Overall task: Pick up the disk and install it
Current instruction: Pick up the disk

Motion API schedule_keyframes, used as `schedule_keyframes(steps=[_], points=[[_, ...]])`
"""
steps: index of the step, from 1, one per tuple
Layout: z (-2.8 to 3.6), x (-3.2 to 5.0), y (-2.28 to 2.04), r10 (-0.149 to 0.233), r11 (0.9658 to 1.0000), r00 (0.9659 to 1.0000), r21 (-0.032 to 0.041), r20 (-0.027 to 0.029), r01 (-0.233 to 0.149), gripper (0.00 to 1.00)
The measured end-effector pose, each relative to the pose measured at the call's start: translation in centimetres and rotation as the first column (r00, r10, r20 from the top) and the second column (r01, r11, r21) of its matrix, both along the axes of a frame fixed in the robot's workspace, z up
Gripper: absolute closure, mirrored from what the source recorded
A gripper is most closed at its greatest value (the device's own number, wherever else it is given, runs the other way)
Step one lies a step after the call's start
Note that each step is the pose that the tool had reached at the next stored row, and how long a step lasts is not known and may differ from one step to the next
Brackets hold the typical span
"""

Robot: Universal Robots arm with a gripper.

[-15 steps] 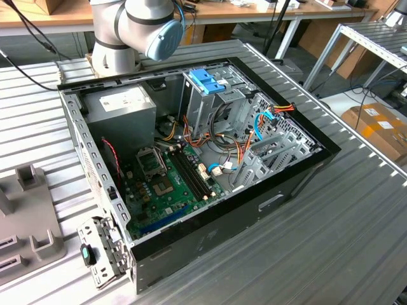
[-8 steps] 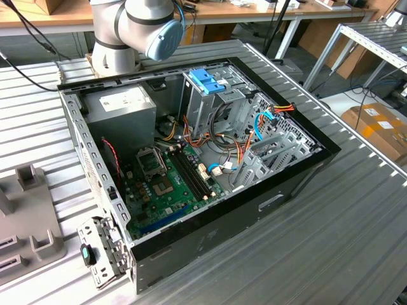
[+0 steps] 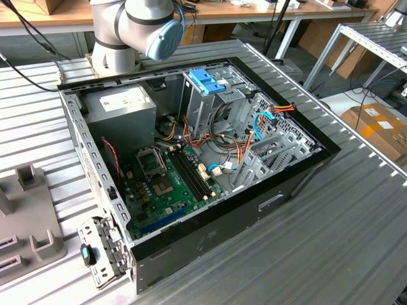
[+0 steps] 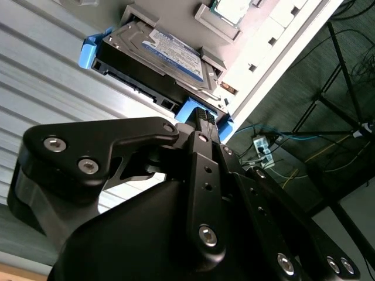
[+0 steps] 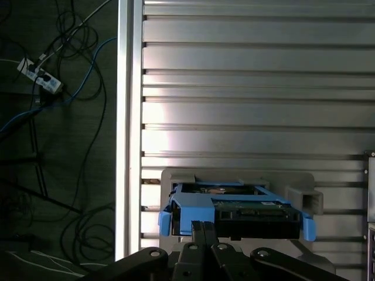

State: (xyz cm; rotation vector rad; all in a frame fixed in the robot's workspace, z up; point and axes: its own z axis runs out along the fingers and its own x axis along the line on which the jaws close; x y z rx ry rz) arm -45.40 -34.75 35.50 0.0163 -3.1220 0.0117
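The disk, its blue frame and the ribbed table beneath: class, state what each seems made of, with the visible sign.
The disk: metal body by its dull grey sheen, under a glossy printed label. The blue frame: likely moulded plastic, matt, evenly coloured. The table: probably extruded aluminium, satin silver, its straight ribs catching light.

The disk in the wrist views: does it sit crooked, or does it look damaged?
Nothing stands out. The disk stands upright and square in its grey holder, and its light-blue carrier looks whole at both ends.
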Motion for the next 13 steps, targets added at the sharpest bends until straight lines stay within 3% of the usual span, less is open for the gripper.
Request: schedule_keyframes(steps=[13], points=[[0.0,0.0,0.0,0.013,0.9999,0.9999,-0.0003,0.0,-0.013,0.89]])
